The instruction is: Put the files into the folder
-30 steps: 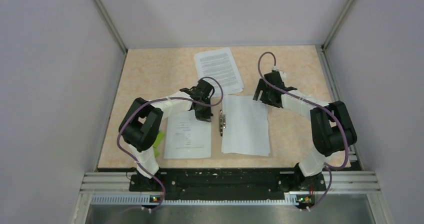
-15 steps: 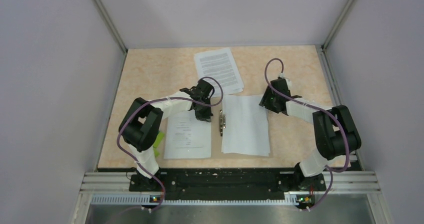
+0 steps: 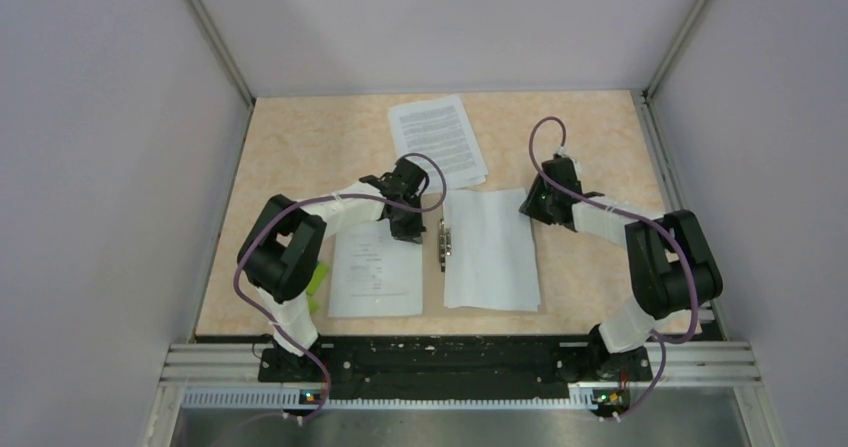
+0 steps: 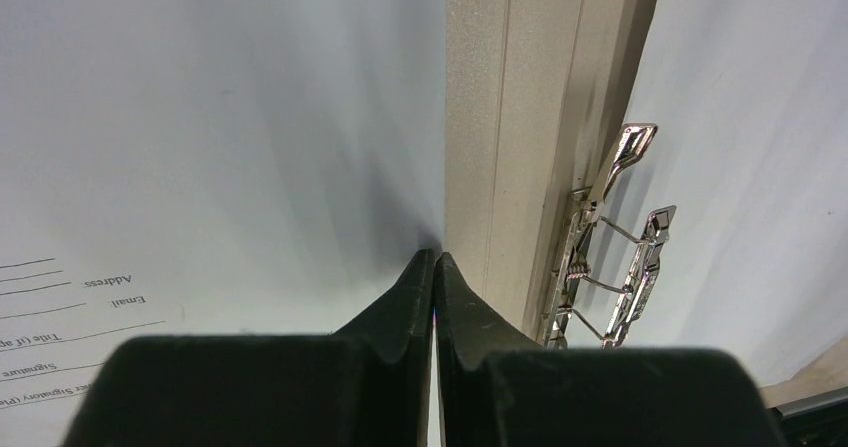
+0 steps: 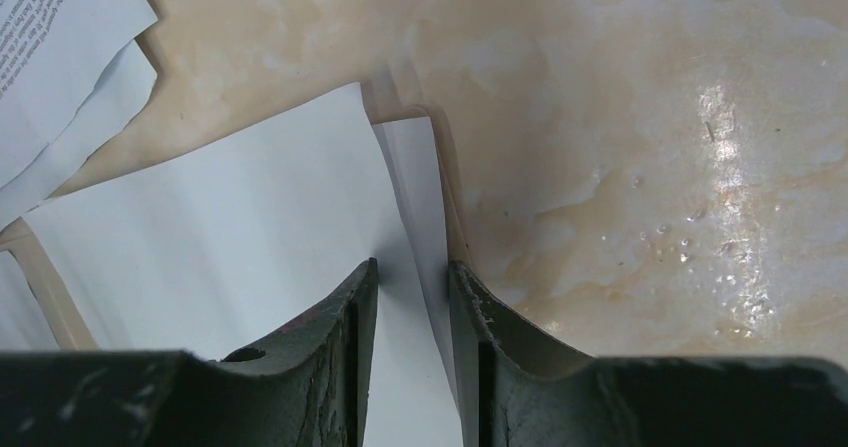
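Note:
The tan folder (image 3: 432, 285) lies open in the middle of the table, its metal clip (image 3: 443, 244) at the spine. A white sheet (image 3: 375, 267) covers its left half and another white sheet (image 3: 490, 252) its right half. More printed files (image 3: 437, 139) lie behind. My left gripper (image 3: 408, 229) is shut, its tips (image 4: 434, 257) down at the left sheet's (image 4: 200, 117) inner edge beside the folder spine (image 4: 500, 117) and clip (image 4: 610, 247). My right gripper (image 3: 531, 205) is narrowly open (image 5: 412, 267), straddling the right sheet's (image 5: 230, 217) far right edge.
Speckled beige tabletop (image 5: 650, 117) extends right of the folder. A small green object (image 3: 318, 282) lies by the left arm's base. Grey walls close in the table on three sides, and a black rail runs along the near edge.
My right gripper has moved down and slightly right onto the far right corner of the right sheet. The left arm and the papers have not moved.

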